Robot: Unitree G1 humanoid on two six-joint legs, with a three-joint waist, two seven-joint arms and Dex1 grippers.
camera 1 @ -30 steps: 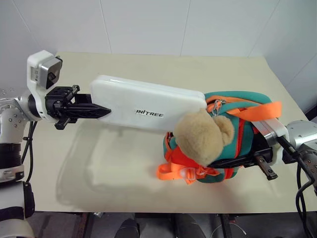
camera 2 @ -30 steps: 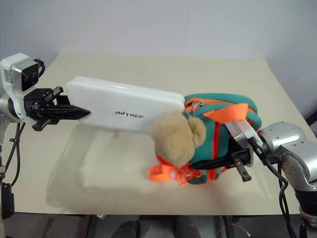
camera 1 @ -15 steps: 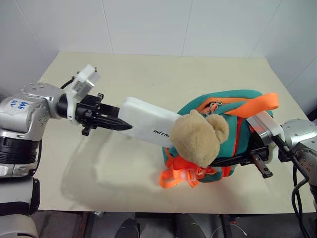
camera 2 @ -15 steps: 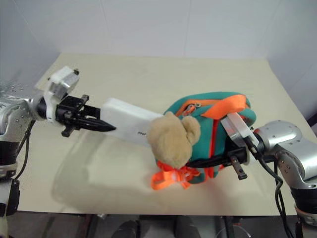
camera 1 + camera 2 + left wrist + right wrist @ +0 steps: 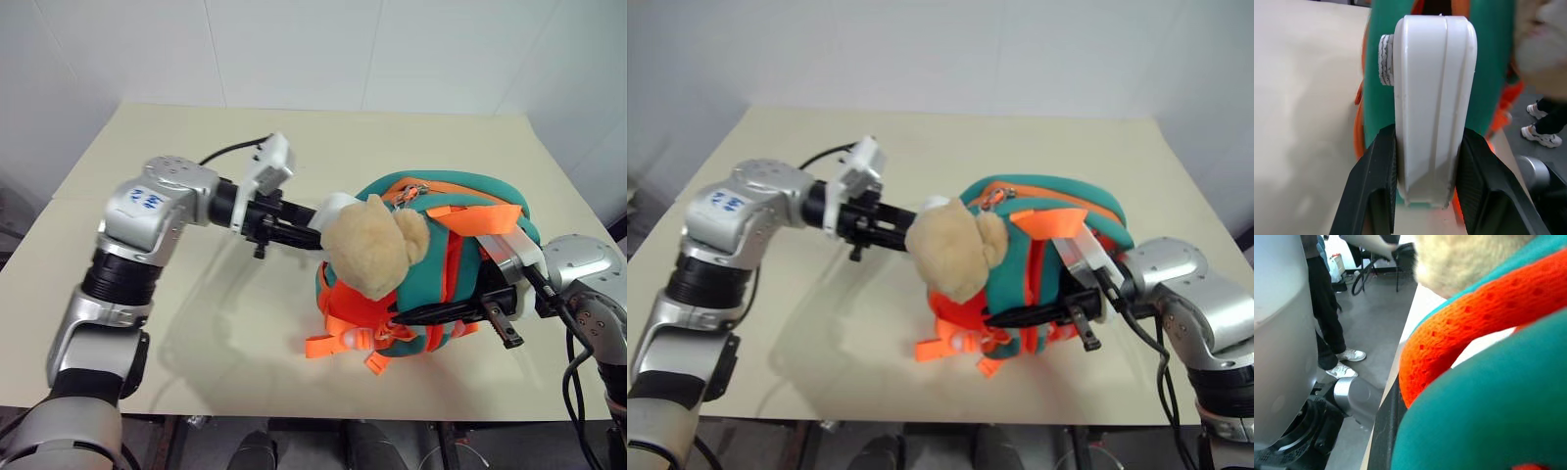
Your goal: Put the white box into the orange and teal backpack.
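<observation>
Left gripper [image 5: 1425,196]: I have it clamped on the white box [image 5: 1432,98], feeding it into the opening.
Right gripper [image 5: 495,318]: pinches the orange and teal backpack [image 5: 470,206] steady, right of the table's [image 5: 147,323] middle.
White box: mostly inside already.

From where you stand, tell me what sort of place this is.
Probably an indoor lab or test room. A plain beige table stands against bare white wall panels, and beyond its edge there is a grey floor with a person's legs and cables.
</observation>
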